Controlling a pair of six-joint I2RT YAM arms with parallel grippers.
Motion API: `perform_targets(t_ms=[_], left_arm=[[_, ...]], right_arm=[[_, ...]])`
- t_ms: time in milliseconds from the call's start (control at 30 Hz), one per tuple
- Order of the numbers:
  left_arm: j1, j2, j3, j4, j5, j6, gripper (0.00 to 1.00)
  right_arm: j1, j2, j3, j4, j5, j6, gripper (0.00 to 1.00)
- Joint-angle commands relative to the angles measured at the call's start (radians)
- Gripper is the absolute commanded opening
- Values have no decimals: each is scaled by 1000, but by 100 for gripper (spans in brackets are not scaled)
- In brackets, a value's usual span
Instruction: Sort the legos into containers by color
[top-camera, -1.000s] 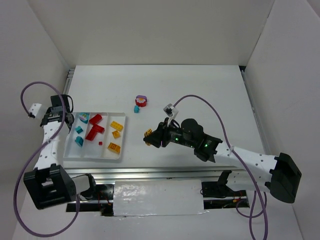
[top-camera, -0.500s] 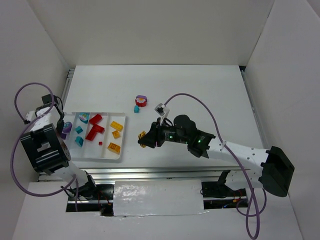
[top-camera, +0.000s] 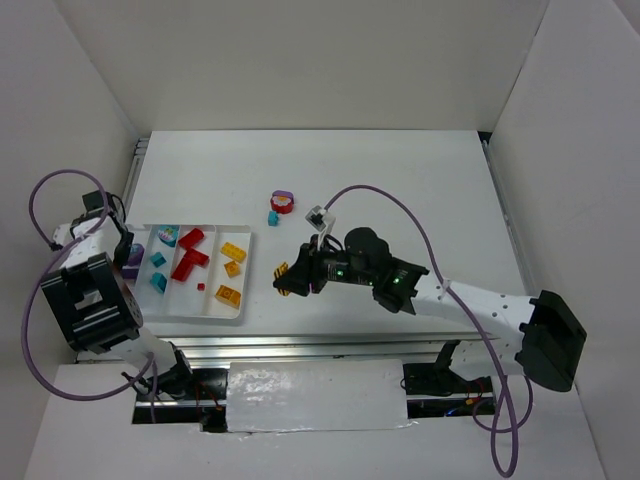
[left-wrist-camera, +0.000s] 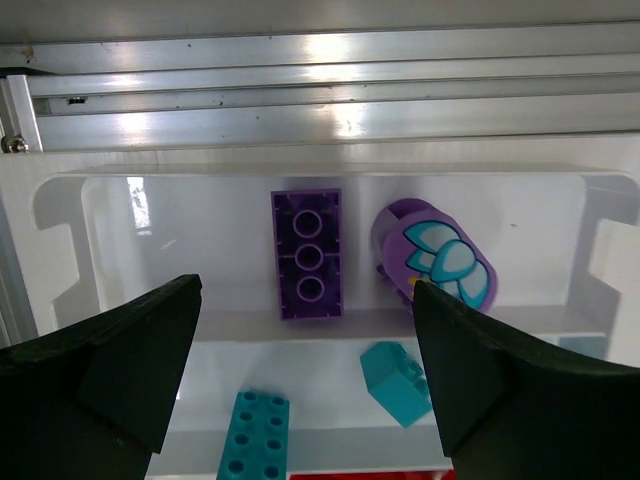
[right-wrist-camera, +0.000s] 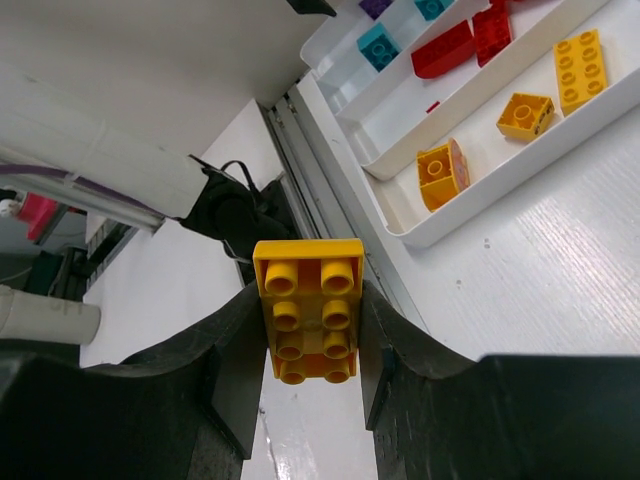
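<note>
The white tray (top-camera: 243, 290) holds the containers as long compartments. My left gripper (left-wrist-camera: 305, 385) hangs open over its left end; in the top view this left gripper (top-camera: 124, 252) is at the tray's left edge. Below it a purple brick (left-wrist-camera: 307, 255) and a rounded purple piece (left-wrist-camera: 435, 262) lie free in the end compartment. Teal bricks (left-wrist-camera: 257, 440) fill the adjoining one. My right gripper (top-camera: 288, 277) is shut on a yellow brick (right-wrist-camera: 308, 310), just right of the tray. Red legos (top-camera: 188, 257) and yellow legos (top-camera: 231, 268) lie in the two right compartments.
A red-and-purple round piece (top-camera: 283, 202) and a small teal brick (top-camera: 272, 217) lie loose on the table behind the right arm. An aluminium rail (top-camera: 320, 345) runs along the near table edge. White walls enclose the table on three sides.
My left gripper has opened and the purple brick now lies loose in the leftmost compartment. The right arm has crept slightly left, still holding the yellow brick.
</note>
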Motion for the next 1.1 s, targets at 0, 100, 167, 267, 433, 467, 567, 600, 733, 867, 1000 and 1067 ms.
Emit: perform_targets(t_ms=[0,100,167,267,433,467,567,600,733,867,1000,1067], left_arm=[[0,-96,9,5,34,30,100],[-35,-256,-28,102,143,134,100],[-93,-394,-48,148,198,228,99],[-142,-551,-63,185,378,370,99],[-167,-732,-105,117,666,649,99],[-170,-748,-112,98,691,677,99],[-254,-853,-216,160,643,670,99],[-256,-881,-255,160,663,661,100],[-268,-930,-240,151,667,667,100],[-270,-936,-235,136,656,670,99],[-268,-942,-230,134,654,675,100],[-270,-941,-230,134,657,675,99]], right_arm=[[7,39,69,-21,29,-17,1],[13,157,186,-142,106,-28,1],[38,240,266,-252,210,-32,0],[44,500,537,-429,311,-22,1],[44,797,866,-626,457,-26,0],[43,876,964,-640,489,-35,0],[43,1007,1142,-676,572,-106,1],[43,1036,1191,-694,597,-120,0],[29,1153,1369,-742,562,-201,8],[24,1198,1413,-734,544,-226,22],[23,1178,1365,-700,519,-221,67],[23,1155,1345,-696,516,-213,93]])
